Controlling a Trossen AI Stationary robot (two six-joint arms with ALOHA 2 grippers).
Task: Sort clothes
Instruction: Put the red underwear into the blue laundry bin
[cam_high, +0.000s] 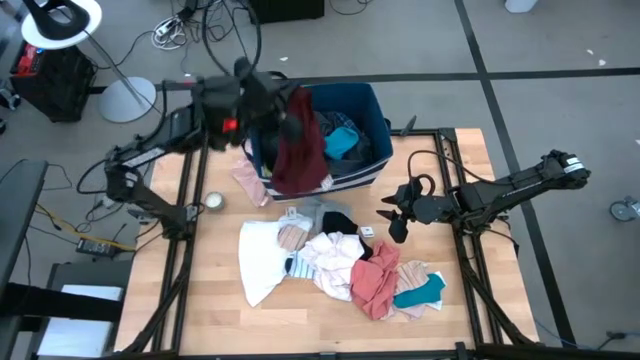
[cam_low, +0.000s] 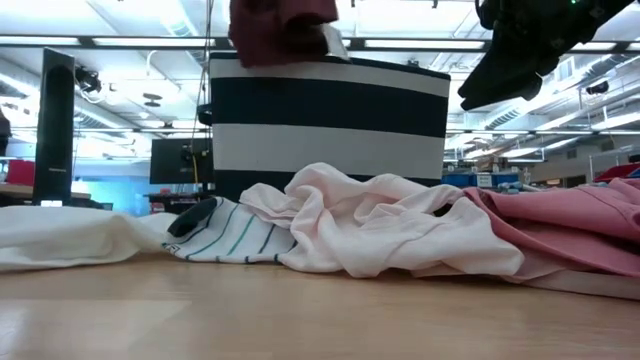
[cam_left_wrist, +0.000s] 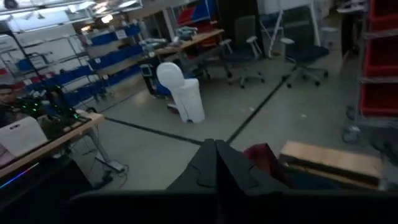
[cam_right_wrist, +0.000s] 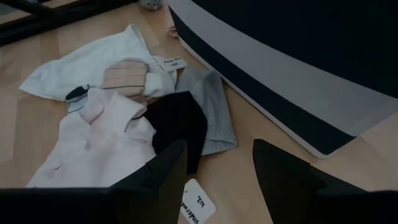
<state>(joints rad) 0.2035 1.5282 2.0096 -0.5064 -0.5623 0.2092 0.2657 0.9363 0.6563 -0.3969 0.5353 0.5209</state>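
Note:
My left gripper (cam_high: 290, 112) is high over the navy bin with white stripes (cam_high: 372, 160) and is shut on a maroon garment (cam_high: 298, 150), which also shows at the top of the low view (cam_low: 285, 25). My right gripper (cam_high: 396, 216) hovers open and empty above the table, right of the pile; its fingers frame a black garment (cam_right_wrist: 180, 121) and a grey one (cam_right_wrist: 208, 115). The pile lies on the table: a white garment (cam_high: 260, 262), pale pink (cam_high: 335, 258), salmon pink (cam_high: 376, 280), teal (cam_high: 420, 292). More clothes lie in the bin, one teal (cam_high: 341, 141). My left gripper holds the maroon garment by its upper end (cam_high: 296, 102), pinched between the shut fingers (cam_left_wrist: 216, 163); a bit of maroon cloth (cam_left_wrist: 264, 155) shows beside them. The garment hangs slack below the gripper, clear of the table, its lower end (cam_low: 290, 52) about level with the bin's rim.
A pink garment (cam_high: 250, 183) lies on the table beside the bin's left side. A small round object (cam_high: 213, 201) sits left of the pile. White labels (cam_right_wrist: 198, 205) lie by the clothes. Bare wood (cam_high: 330, 325) lies along the table's near edge.

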